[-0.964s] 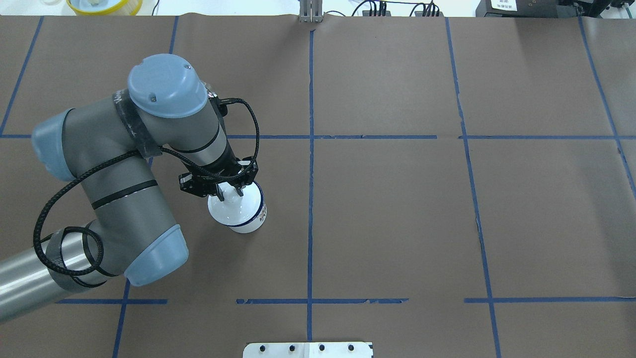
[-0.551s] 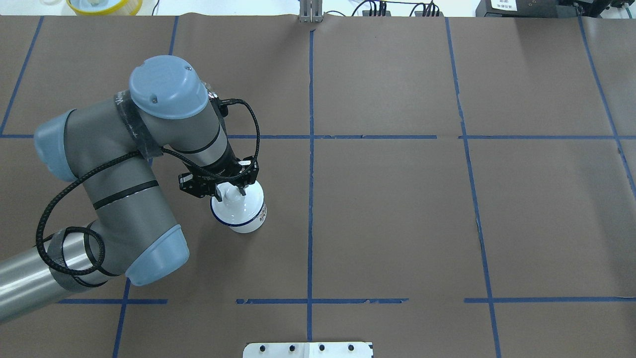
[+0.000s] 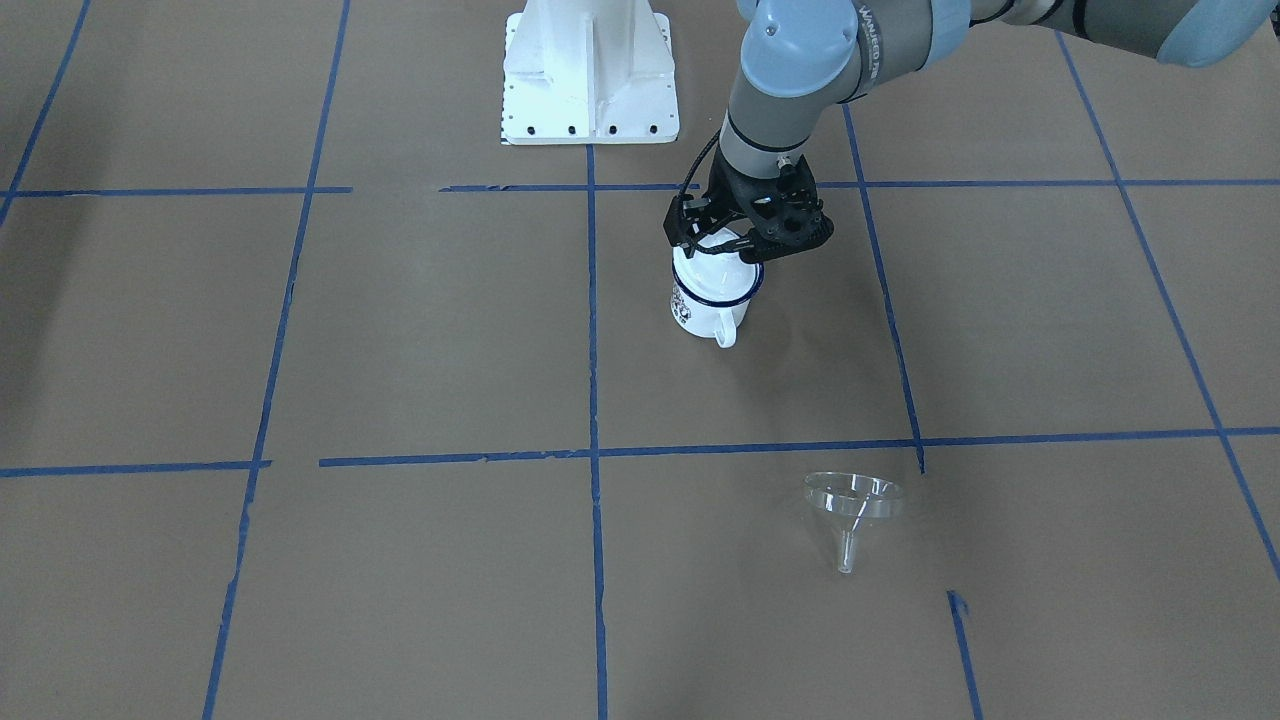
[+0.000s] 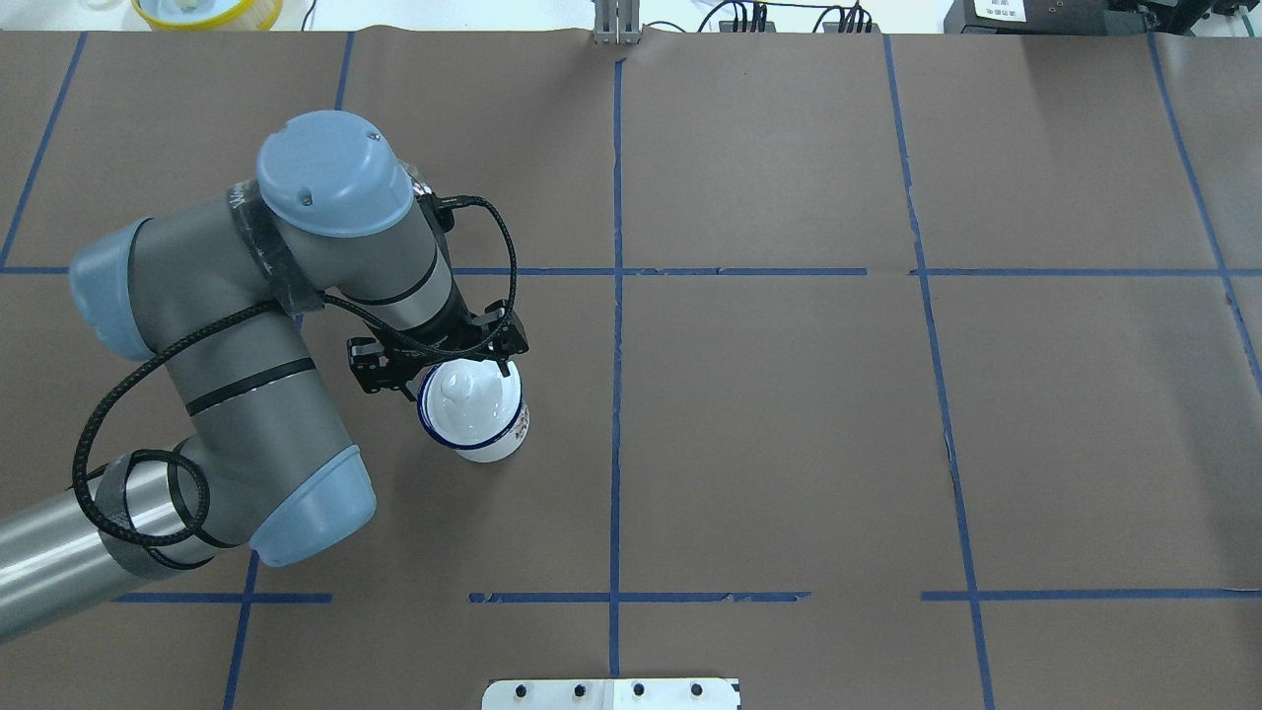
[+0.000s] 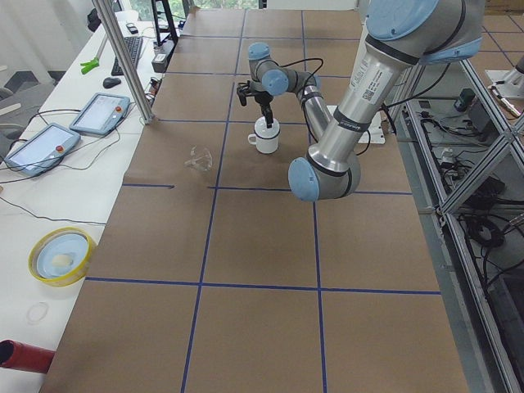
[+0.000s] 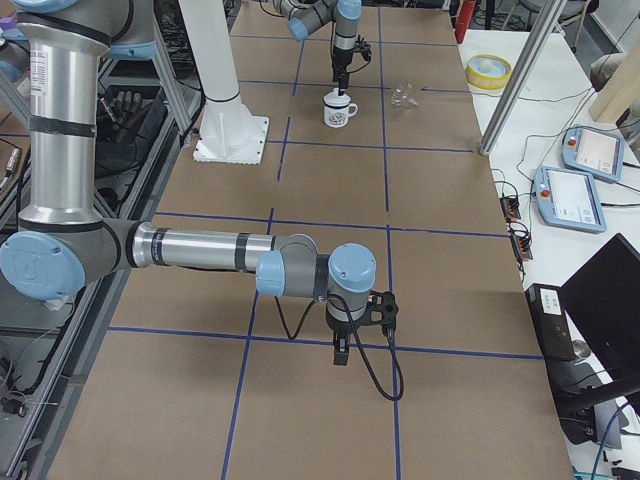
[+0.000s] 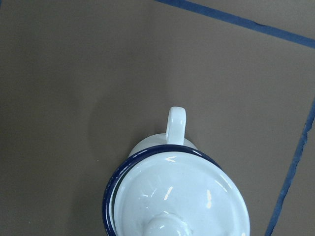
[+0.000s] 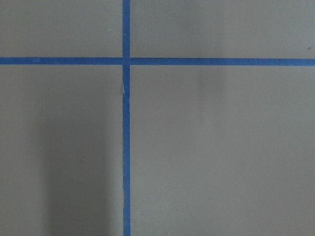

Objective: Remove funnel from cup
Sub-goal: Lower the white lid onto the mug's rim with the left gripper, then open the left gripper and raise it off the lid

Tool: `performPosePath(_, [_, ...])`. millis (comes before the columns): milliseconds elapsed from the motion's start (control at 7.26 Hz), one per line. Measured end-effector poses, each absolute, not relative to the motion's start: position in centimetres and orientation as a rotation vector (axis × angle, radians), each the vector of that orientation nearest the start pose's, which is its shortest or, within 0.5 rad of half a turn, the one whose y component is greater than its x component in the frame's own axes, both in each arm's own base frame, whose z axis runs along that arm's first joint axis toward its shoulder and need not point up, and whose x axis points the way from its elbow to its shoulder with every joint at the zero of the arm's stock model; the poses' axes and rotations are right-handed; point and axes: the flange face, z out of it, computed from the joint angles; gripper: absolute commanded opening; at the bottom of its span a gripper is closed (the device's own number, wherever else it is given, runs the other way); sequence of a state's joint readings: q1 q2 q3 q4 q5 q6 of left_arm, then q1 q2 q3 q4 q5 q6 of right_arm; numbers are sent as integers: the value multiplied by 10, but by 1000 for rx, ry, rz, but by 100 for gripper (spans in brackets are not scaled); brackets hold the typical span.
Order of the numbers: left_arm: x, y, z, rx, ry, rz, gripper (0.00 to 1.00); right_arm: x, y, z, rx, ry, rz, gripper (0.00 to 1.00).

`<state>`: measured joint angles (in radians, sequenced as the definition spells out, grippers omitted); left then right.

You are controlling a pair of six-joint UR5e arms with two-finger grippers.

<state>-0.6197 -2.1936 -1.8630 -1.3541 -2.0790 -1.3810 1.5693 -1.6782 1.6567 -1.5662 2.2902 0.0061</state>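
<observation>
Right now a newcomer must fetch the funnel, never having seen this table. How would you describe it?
On the brown table with blue tape lines, find the white cup under the left gripper. One tape square farther from the robot lies the funnel, alone. Unlike the white cup and lid, it is clear: a wide cone with a thin spout.

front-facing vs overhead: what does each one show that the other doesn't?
Front-facing only: the funnel, lying on the table well apart from the cup, and the cup's handle. Overhead only: the knob of the lid, and a yellow dish past the table's far edge. Both: the lidded cup with the left gripper open just above it.
</observation>
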Motion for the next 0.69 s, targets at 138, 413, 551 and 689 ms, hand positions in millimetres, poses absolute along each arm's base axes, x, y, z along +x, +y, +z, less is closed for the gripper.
performPosePath(138, [453, -427, 196, -176, 827, -225, 100, 67, -445, 670, -19, -719, 10, 100])
performPosePath(413, [440, -418, 174, -154, 875, -210, 100, 67, -445, 670, -19, -719, 10, 100])
performPosePath(551, [437, -416, 163, -144, 905, -209, 100, 67, -445, 670, -19, -719, 10, 100])
performPosePath(689, [440, -418, 157, -135, 937, -212, 100, 67, -445, 670, -19, -719, 10, 100])
